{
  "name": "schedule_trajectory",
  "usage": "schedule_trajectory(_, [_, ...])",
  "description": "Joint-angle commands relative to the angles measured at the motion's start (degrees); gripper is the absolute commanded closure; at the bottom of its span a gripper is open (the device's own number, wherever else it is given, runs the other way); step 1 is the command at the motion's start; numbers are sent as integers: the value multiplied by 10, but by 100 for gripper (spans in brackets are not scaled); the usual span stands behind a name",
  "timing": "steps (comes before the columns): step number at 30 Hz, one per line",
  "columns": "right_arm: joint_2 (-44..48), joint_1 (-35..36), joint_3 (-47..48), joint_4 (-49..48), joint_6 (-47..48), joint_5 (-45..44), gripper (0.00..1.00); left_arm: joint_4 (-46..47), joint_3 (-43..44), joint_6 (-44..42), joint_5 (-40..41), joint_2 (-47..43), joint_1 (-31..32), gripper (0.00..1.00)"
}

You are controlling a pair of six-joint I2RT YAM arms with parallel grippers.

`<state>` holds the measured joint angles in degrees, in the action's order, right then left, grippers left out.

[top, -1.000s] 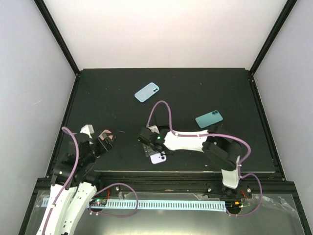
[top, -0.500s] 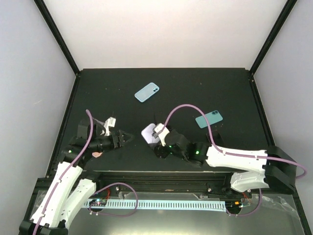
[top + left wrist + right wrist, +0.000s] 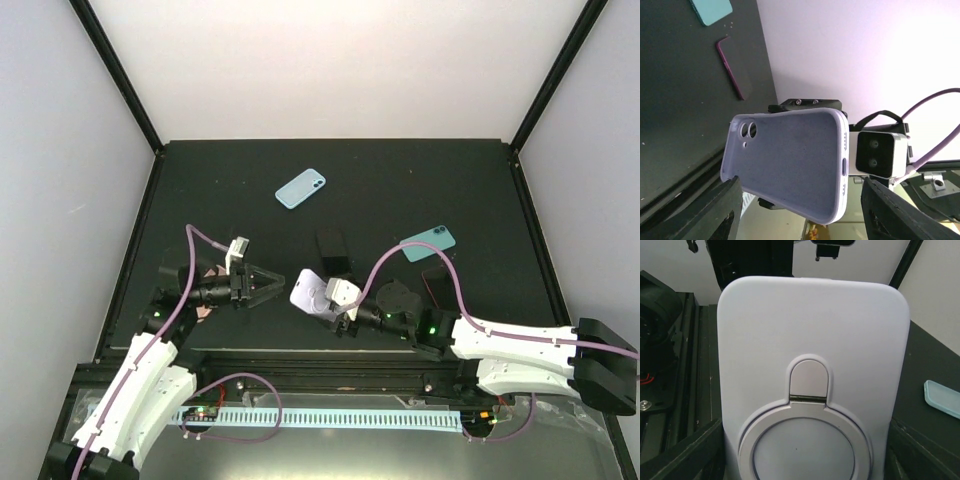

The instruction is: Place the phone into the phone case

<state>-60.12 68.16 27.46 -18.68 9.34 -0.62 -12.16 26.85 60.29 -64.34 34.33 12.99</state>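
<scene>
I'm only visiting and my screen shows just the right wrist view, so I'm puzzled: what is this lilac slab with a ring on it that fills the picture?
Observer: A case, seen from its back. The left wrist view shows its hollow front, with camera holes.
Operator: Is anything inside it?
Observer: No. In that view the hollow is empty.
Operator: What holds it up?
Observer: The right hand. From above you can also see the left hand opposite it, open and not touching it.
</scene>
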Motion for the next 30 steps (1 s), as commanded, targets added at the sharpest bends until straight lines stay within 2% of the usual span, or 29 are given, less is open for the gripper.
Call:
schedule_trajectory(1, [6,4,13,-57,28,20,33,85,3,61,-39,-11,6,35])
schedule_trajectory(5, [-5,4,29,-54,19,30,33,136,-9,99,-60,-9,15,37])
schedule_trajectory(9, [-13,7,39,-54,21,39,33,144,-10,111,-59,-11,25,39])
schedule_trajectory(13, [-21,10,44,-57,20,38,33,143,-19,115,-53,-8,34,44])
schedule_trajectory(17, [-32,13,44,-57,22,38,34,183,-28,149,-54,-10,41,51])
schedule_trajectory(20, [-38,14,45,-57,21,35,33,215,-31,188,-58,-12,44,60])
schedule_trajectory(25, [-45,16,38,-65,20,23,33,316,-51,281,-57,-22,47,83])
schedule_trajectory(28, [-45,16,33,-73,15,19,33,312,-44,287,-55,-28,48,97])
schedule_trajectory(30, [-43,17,31,-75,10,21,33,308,-41,285,-52,-27,48,98])
